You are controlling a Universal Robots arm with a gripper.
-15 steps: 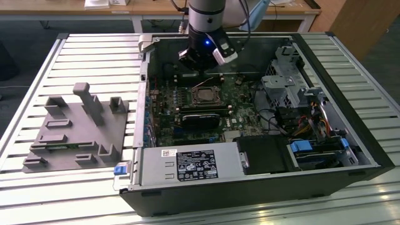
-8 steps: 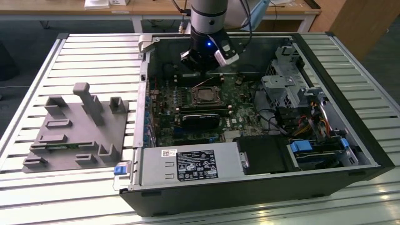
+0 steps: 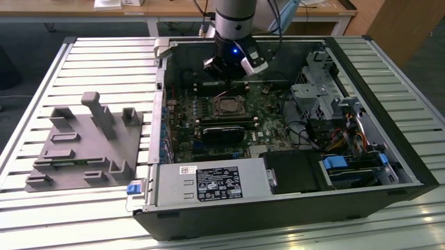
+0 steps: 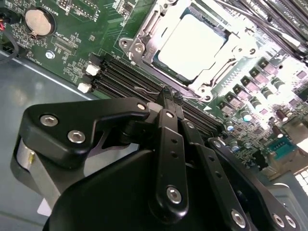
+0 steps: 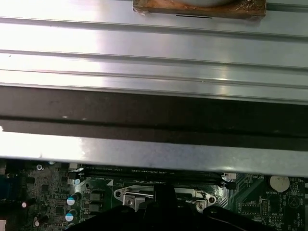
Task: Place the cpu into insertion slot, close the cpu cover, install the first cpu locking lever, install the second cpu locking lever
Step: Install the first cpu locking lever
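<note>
Scene: an open computer case [image 3: 407,172] lies on a slatted metal table [image 3: 104,62], its green motherboard [image 4: 82,53] facing up.
Arm: 1 robot arm reaches down into the case at its far edge in the exterior view.
Gripper: the gripper [image 4: 171,98] has its 2 black fingers pressed together with nothing between them. The tips hang over the long black memory slots [image 4: 120,77], just beside the edge of the socket.
Cpu: the cpu [image 4: 192,45] sits in the insertion slot [image 3: 215,106] near the middle of the motherboard, its pale metal face up and bright with glare.
Cpu cover: the cpu cover [image 4: 144,29] lies down flat, framing the chip's face through its window.
Levers: a thin wire rod runs along the socket edge nearest the fingertips; I cannot tell whether it is latched.
Board detail: a round coin battery [image 4: 38,21] sits toward 1 corner of the motherboard, well apart from the socket.
Case front: a boxed power supply [image 3: 208,185] with a white label fills the case's near edge in the exterior view.
Table, exterior view's left: a grey moulded fixture [image 3: 76,146] with upright posts stands beside the case.
First wrist view: the gripper [image 5: 165,191] sits low over the silvery socket metal, with the case wall and table slats beyond it.
</note>
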